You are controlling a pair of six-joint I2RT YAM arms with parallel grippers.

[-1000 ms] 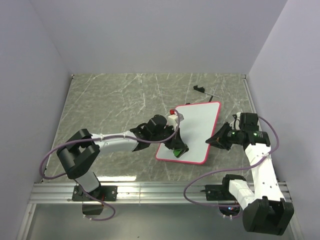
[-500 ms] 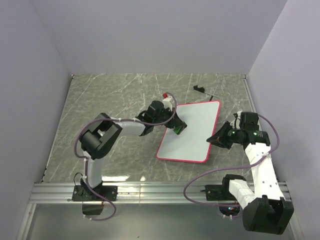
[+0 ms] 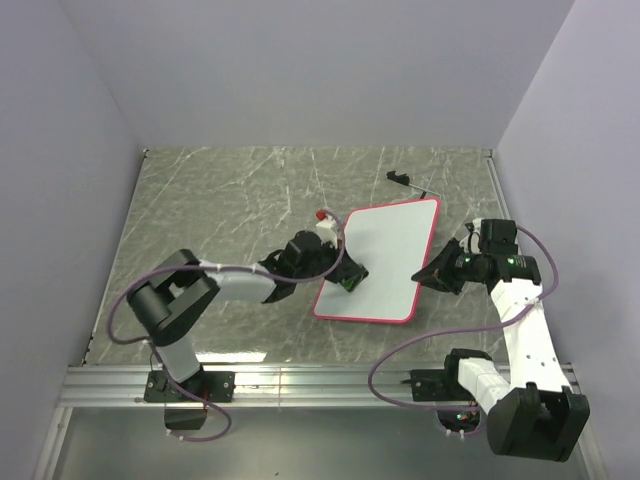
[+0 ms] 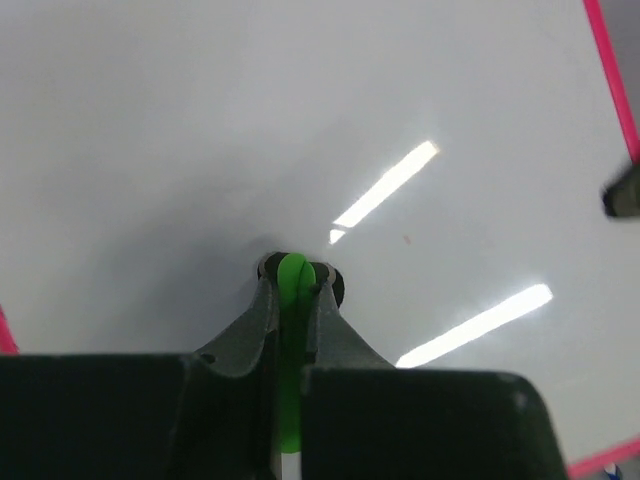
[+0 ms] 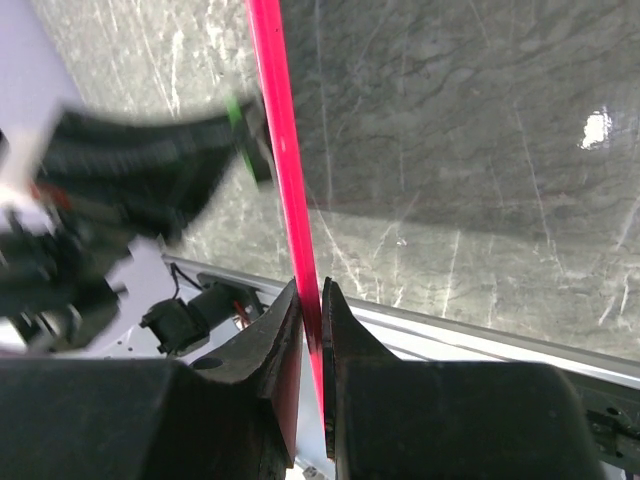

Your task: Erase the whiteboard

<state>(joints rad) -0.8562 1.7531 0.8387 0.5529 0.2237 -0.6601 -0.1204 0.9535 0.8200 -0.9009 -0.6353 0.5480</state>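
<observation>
Your R gripper [image 5: 311, 300] clenched on whiteboard [image 3: 392, 255] rim, prob. to stop sliding. L gripper [image 4: 297, 275] grasps green eraser [image 4: 292, 335], pressed on board for wiping.

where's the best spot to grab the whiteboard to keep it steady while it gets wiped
The thin rim on its right edge, from the right. The whiteboard is flat and wide, so only an edge fits between fingers; the right gripper is shut on it there.
</observation>
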